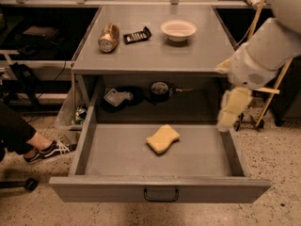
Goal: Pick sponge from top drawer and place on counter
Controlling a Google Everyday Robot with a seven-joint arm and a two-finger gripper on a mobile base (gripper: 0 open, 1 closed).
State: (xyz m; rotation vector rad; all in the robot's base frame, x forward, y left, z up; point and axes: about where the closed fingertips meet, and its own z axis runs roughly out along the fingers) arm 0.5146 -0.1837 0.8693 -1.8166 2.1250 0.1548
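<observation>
The counter (155, 55) is smooth, matt grey metal. The top drawer (108, 188) below it has the same dull grey finish, with a dark handle (161, 195) on its near panel. The sponge (162, 139) in the drawer is pale-yellow foam, matt and soft-looking. On the far counter, a white bowl (178, 29) looks smooth, and a can (108, 36) to its left has a coppery shine. The gripper (226, 120), at the right over the drawer's right wall, is pale and matt. The floor (277, 154) is speckled and gritty
</observation>
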